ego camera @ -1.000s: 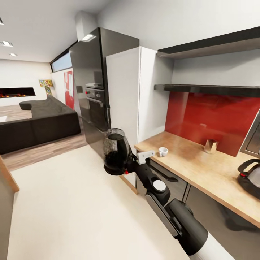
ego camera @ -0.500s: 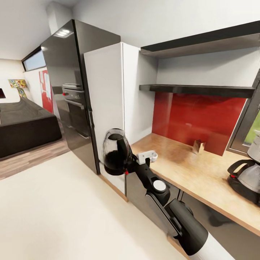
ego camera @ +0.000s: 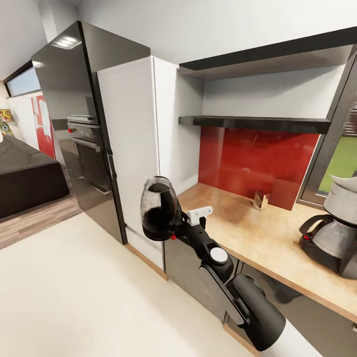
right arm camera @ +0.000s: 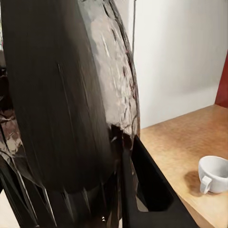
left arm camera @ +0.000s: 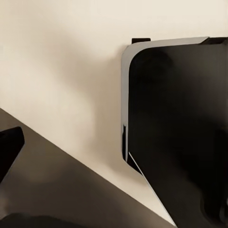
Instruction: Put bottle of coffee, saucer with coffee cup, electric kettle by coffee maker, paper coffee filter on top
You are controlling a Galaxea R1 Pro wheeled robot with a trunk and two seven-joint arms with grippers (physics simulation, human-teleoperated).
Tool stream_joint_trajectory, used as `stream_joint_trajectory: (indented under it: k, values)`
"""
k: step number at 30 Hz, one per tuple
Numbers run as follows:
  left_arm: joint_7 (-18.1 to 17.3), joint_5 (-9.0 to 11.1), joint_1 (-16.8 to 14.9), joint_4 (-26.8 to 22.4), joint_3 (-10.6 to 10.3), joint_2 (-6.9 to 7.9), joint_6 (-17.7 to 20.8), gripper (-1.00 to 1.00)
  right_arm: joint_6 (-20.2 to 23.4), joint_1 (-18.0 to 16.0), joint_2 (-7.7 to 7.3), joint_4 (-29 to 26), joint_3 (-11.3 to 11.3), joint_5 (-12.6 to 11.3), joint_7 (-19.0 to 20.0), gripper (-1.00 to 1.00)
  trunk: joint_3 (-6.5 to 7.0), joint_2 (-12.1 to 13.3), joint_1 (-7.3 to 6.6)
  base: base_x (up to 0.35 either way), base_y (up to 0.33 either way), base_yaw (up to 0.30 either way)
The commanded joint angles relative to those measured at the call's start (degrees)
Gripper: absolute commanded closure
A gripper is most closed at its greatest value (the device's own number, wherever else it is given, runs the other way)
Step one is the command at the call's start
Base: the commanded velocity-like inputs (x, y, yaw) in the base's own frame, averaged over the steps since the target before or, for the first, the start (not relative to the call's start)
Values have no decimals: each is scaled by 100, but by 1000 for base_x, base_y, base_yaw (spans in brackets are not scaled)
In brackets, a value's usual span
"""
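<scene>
Countertop [ego camera: 258, 238] nearer after camera swing, coffee maker [ego camera: 333, 225] fuller in view, right claw [ego camera: 174, 229] gripping electric kettle [ego camera: 157, 208]

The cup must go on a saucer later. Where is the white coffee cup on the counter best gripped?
Probably take the coffee cup by its rim, from above: it stands upright with its mouth open, so one finger can go inside. Choose the side away from its small handle, which juts out sideways.

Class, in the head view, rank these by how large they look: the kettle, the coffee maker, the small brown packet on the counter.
1. Kettle, enlarged by nearness.
2. Coffee maker, partly cut off by the edge, so roughly level.
3. Brown packet, clearly smallest.
</scene>
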Motion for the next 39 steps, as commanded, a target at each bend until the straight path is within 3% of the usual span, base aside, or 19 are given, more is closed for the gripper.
stream_joint_trajectory:
  k: [1, 10, 14, 18, 30, 39]
  values:
    - [3, 34, -4, 5, -41, 1, -19, -100, 16, -8, -1, -11, 10, -32, -52, 100, -13, -14, 4, 0, 0, 0]
    - [3, 34, -3, 5, -41, 1, -20, -100, 21, -7, -1, -20, -10, -30, -61, 100, -13, -14, 4, 0, 0, -176]
    - [3, 34, -4, 5, -41, 1, -19, -100, 22, -7, -1, -17, -243, -37, -61, 100, -13, -14, 4, 0, 0, -224]
    - [3, 34, -4, 5, -41, 1, -20, -100, 24, -7, -1, -11, -318, -34, -61, 100, -13, -14, 4, 0, 0, -240]
    - [3, 34, -5, 5, -36, 1, -20, -100, 23, -7, -1, -1, -333, -27, -61, 100, -13, -14, 4, 13, 7, -273]
    - [3, 34, -4, 5, -41, 1, -20, -100, 23, -7, -5, 17, -333, -23, -57, 100, -13, -14, 4, 151, 253, -276]
